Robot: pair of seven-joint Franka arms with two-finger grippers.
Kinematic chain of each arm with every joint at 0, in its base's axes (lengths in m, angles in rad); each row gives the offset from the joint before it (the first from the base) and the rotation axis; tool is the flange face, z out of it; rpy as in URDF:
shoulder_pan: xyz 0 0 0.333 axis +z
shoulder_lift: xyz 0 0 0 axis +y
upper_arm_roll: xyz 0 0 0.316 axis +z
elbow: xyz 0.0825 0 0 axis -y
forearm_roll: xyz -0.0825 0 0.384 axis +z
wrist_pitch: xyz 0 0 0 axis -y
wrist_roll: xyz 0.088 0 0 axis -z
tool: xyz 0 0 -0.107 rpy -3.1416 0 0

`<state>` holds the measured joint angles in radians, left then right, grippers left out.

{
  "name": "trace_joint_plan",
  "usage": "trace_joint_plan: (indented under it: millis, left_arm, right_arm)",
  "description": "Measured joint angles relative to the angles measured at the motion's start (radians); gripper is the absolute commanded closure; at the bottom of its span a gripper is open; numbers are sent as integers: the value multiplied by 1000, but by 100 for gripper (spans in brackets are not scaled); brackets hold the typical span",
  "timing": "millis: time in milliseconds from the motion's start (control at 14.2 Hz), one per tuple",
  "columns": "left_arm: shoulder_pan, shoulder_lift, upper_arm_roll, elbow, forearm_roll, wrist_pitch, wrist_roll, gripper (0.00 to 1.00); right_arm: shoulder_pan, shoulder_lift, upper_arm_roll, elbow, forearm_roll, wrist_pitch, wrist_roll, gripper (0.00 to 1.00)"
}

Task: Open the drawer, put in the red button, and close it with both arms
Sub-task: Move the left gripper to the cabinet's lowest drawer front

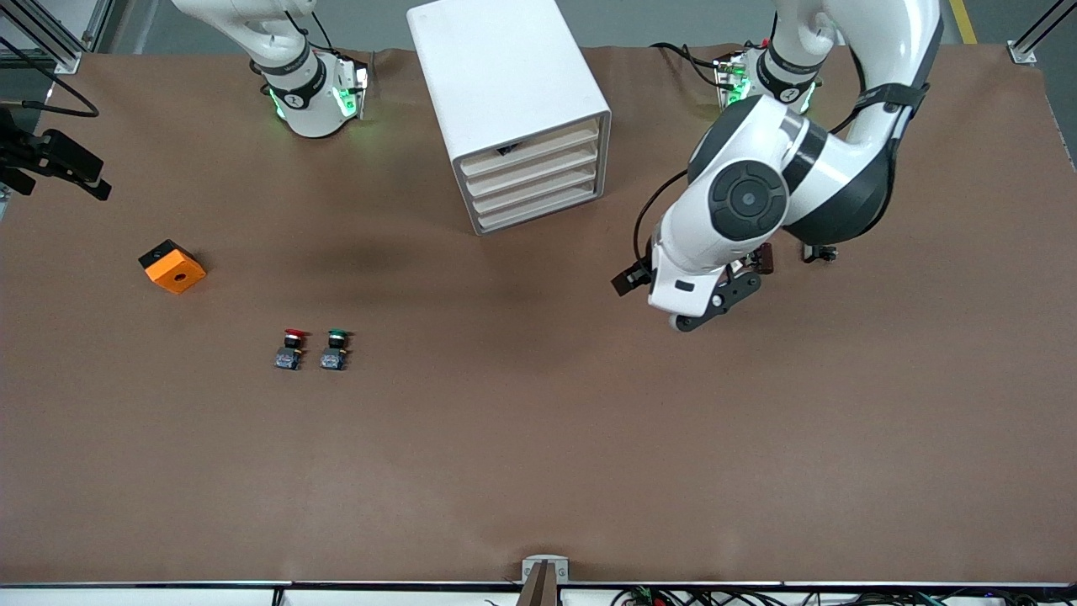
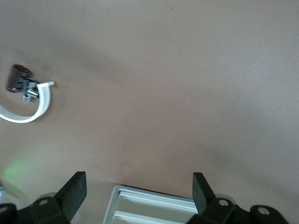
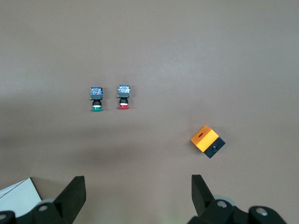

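The drawer (image 1: 532, 167) is the second one from the top in the white cabinet (image 1: 505, 93). It is pushed in, flat with the other three drawers. The cabinet stands on the brown tabletop (image 1: 538, 471) close to the edge where the robots' bases are, about midway between the two arms.

The red button (image 1: 290, 348) sits on the tabletop toward the right arm's end, nearer to the front camera than the cabinet and well apart from it. Nothing is touching it. The green button (image 1: 336, 348) stands just beside it, on the side toward the cabinet. The two look the same but for their caps. An orange and black block (image 1: 172, 266) lies closer to the right arm's end of the tabletop, a bit farther from the front camera than the buttons.

The left gripper (image 1: 715, 307) hangs over bare tabletop toward the left arm's end, with its fingers (image 2: 74, 189) spread wide and nothing in them. A small dark part with a white curved strip (image 2: 28, 93) lies on the tabletop near it.

The right gripper (image 3: 138, 196) is up in the air toward the right arm's end of the tabletop, farther from the front camera than the buttons and the block. Its fingers (image 3: 74, 191) are spread wide too, and it holds nothing.
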<state>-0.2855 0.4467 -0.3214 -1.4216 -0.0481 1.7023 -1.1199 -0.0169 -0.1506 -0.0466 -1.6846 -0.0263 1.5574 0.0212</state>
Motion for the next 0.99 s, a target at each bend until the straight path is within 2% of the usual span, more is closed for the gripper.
trace_joint_plan:
  millis: [565, 776, 988]
  left_arm:
    - [-89, 69, 0, 6, 21, 145, -89, 0]
    - [-135, 83, 0, 7, 22, 160, -139, 0]
    - [-168, 82, -1, 10, 8, 160, -293, 0]
  right_arm:
    - [0, 0, -4, 0, 0, -2, 0, 0]
    - [1, 0, -3, 0, 0, -2, 1, 0]
    - [1, 0, -3, 0, 0, -2, 1, 0]
